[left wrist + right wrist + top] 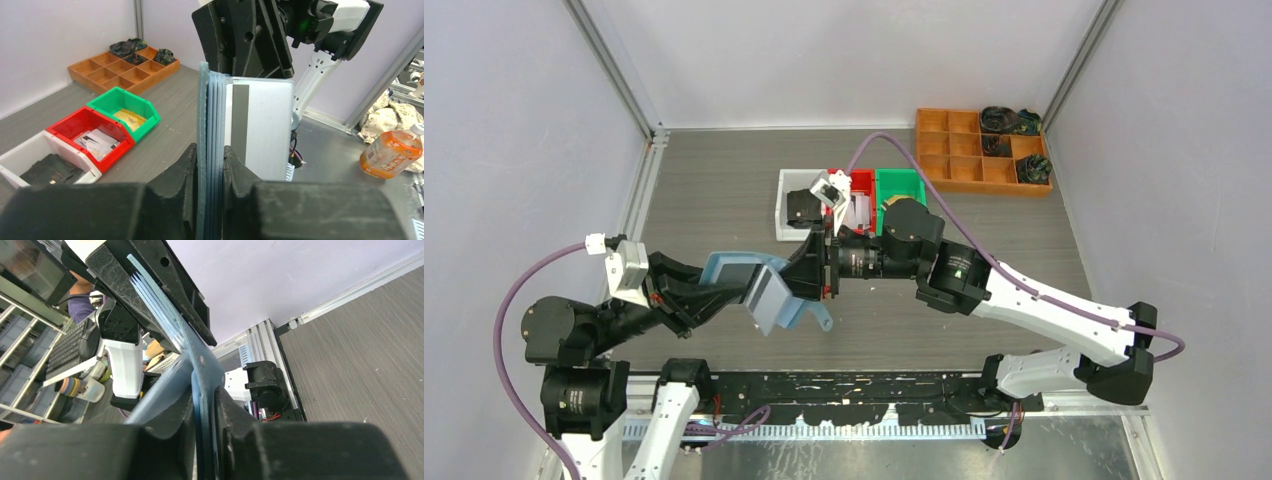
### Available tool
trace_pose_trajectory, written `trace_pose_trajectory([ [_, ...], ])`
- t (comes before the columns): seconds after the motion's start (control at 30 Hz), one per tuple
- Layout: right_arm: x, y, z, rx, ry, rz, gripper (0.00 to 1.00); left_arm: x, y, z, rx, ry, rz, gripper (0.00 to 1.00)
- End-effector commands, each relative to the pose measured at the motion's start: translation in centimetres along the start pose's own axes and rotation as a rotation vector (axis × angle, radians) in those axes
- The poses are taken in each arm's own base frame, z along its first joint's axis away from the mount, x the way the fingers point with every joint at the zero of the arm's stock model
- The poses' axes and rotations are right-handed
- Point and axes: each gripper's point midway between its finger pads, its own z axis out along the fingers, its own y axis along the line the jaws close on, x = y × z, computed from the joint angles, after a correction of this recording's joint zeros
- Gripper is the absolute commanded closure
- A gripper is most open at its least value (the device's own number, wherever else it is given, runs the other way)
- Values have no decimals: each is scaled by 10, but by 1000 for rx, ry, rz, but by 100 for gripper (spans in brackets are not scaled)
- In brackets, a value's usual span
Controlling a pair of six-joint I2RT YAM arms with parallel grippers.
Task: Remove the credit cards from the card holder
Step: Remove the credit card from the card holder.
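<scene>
On the left, the left gripper [211,152] is pressed tight on the fanned pockets of the light-blue card holder [212,100], holding them together edge-on in its own camera. The card holder is up off the table [724,190], left of the middle and back from the near edge, strung between the two arms. A pale card [265,130] with a dark stripe down one side lies flat against the outermost pocket. From here I cannot tell whether it sits inside that pocket or only leans on it. Just right of that, the right gripper [204,400] is closed on a blue flap of the same holder, which runs straight between its black fingers. Its arm reaches in from the right side of the table. Behind the grippers, further back on the table, stand a white bin [20,150] with something dark in it, a red bin [116,152] with papers, and a green bin [145,125], all in a row. Far right at the back is an orange divided tray [934,145] with dark bundles in some compartments.
</scene>
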Motion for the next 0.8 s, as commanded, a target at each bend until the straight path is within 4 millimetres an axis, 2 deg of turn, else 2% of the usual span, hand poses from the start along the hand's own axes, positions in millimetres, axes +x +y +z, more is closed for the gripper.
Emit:
trace_pose_trajectory([
  [0.0, -27, 28, -16, -71, -97, -92, 60, -16, -1, 0, -14, -39, 60, 91],
  [0.07, -25, 18, -20, -9, -95, -107, 42, -16, 0, 0, -21, -42, 65, 93],
  [0.13, -28, 2, -29, 93, -105, -135, 32, -15, 2, 0, -30, -39, 68, 94],
  [0.17, -32, -3, -35, 140, -115, -150, 28, -14, 2, -1, -34, -37, 74, 94],
  [0.2, -44, -9, -51, 227, -148, -169, 18, -11, 4, -1, -43, -33, 81, 95],
  [0.23, -49, -8, -56, 235, -163, -172, 16, -10, 5, -2, -45, -33, 86, 95],
  [0.37, -58, 17, -53, 137, -164, -173, 13, -6, 6, -2, -42, -27, 90, 95],
  [0.47, -48, 27, -38, 56, -90, -156, 12, -5, 5, -2, -36, -23, 88, 95],
  [0.67, -27, 27, -17, -7, 48, -147, 12, -2, 2, -4, -35, -18, 92, 95],
  [0.77, -21, 22, -13, -4, 81, -156, 23, -2, -3, -4, -13, -12, 79, 96],
])
